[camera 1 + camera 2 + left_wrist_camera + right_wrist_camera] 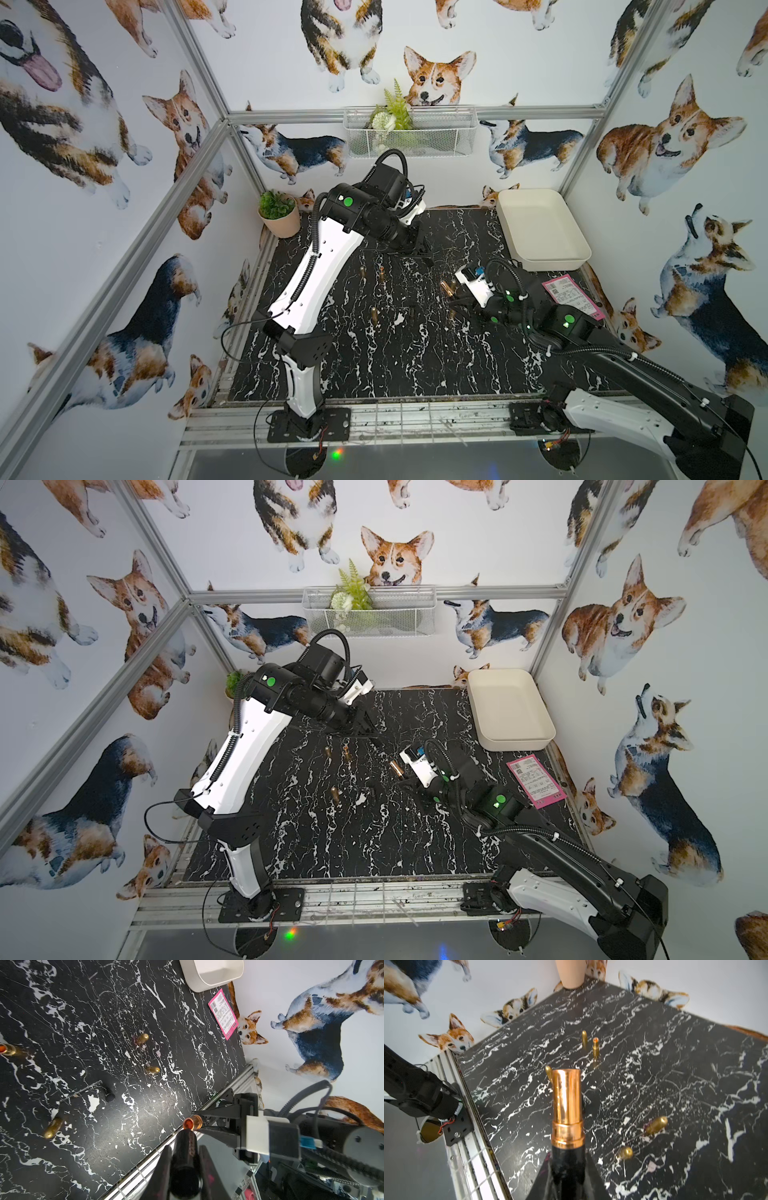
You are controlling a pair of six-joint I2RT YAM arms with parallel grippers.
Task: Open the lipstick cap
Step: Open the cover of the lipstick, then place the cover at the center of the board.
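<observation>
Above the surface (654,1064), right gripper (566,1167) pinches uncapped lipstick (566,1105) by its black base; only left wrist view shows left gripper (185,1149) clamped on cap (185,1169).

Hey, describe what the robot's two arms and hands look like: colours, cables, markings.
The left arm and right arm have white shells between black joints, each with a round green marker and a ribbed black cable hose. A white camera block sits at each wrist. The left hand and right hand are black, slim and tapered.
</observation>
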